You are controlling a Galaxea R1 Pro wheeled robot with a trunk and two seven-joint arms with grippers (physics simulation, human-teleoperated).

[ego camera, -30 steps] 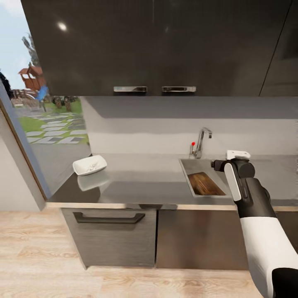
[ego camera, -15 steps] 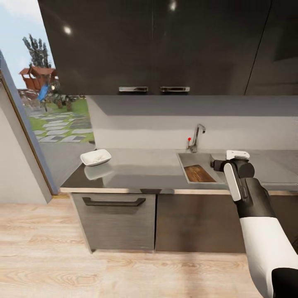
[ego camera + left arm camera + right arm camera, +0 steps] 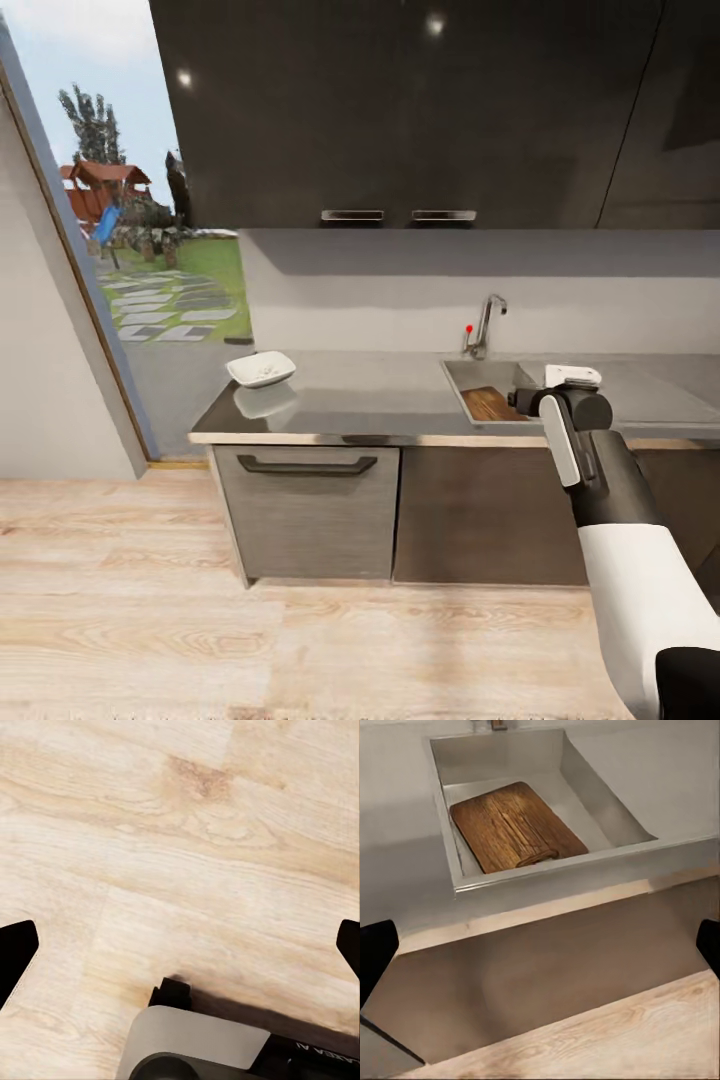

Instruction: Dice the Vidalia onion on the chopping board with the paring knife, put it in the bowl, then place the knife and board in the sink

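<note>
The sink [image 3: 478,376] is set into the grey countertop [image 3: 380,402], and the brown chopping board [image 3: 491,404] lies inside it. In the right wrist view the chopping board [image 3: 514,825] lies flat on the floor of the sink [image 3: 585,795], slot handle toward the front wall. My right gripper [image 3: 540,949] is open and empty, held in front of the counter edge, short of the sink. The white bowl [image 3: 261,369] sits at the countertop's left end; its contents are too small to make out. My left gripper [image 3: 180,949] hangs open over the wooden floor. The paring knife and the Vidalia onion are out of view.
A chrome faucet [image 3: 488,322] with a red knob stands behind the sink. Dark upper cabinets [image 3: 400,110] hang over the counter, and a drawer with a bar handle [image 3: 307,464] is below it. A glass opening [image 3: 160,290] is at the left. Light wooden floor [image 3: 200,620] lies between me and the cabinets.
The whole view has pulled back from the counter and shifted, so the camera moved; the counter looks farther away. My right arm keeps the same pose. The board and bowl stay put.
</note>
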